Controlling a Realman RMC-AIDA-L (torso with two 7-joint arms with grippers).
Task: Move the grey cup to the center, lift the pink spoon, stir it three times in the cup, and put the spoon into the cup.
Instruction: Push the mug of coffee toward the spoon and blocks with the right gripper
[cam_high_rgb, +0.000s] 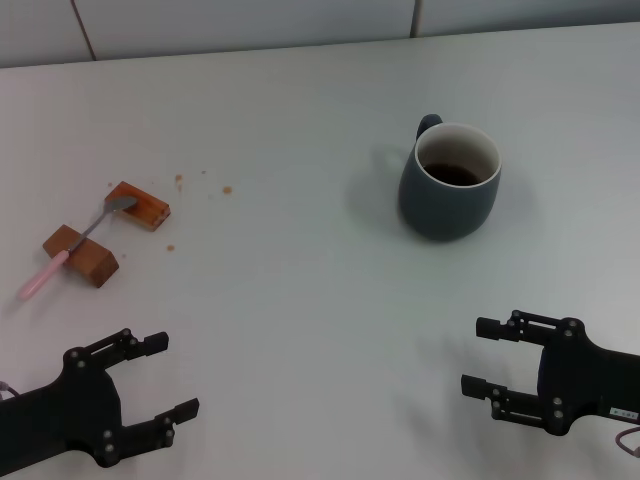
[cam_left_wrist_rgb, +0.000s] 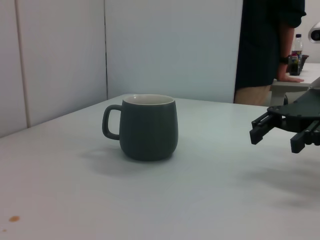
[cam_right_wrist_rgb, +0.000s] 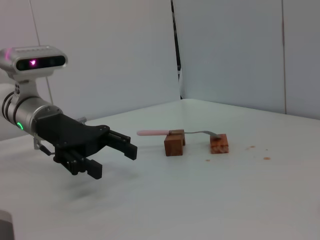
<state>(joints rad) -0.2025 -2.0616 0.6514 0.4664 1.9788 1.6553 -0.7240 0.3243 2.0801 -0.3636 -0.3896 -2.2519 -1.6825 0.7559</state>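
Observation:
The grey cup (cam_high_rgb: 450, 183) stands upright on the white table at the right, handle to the far side, dark liquid inside; it also shows in the left wrist view (cam_left_wrist_rgb: 146, 127). The pink spoon (cam_high_rgb: 70, 252) lies across two brown wooden blocks at the left, its metal bowl on the far block; it shows in the right wrist view (cam_right_wrist_rgb: 172, 132) too. My left gripper (cam_high_rgb: 172, 375) is open and empty near the front left, below the blocks. My right gripper (cam_high_rgb: 478, 355) is open and empty near the front right, well short of the cup.
Two wooden blocks (cam_high_rgb: 138, 205) (cam_high_rgb: 81, 254) hold the spoon. Small brown crumbs (cam_high_rgb: 226, 189) lie on the table right of the blocks. A person (cam_left_wrist_rgb: 267, 50) stands beyond the table in the left wrist view.

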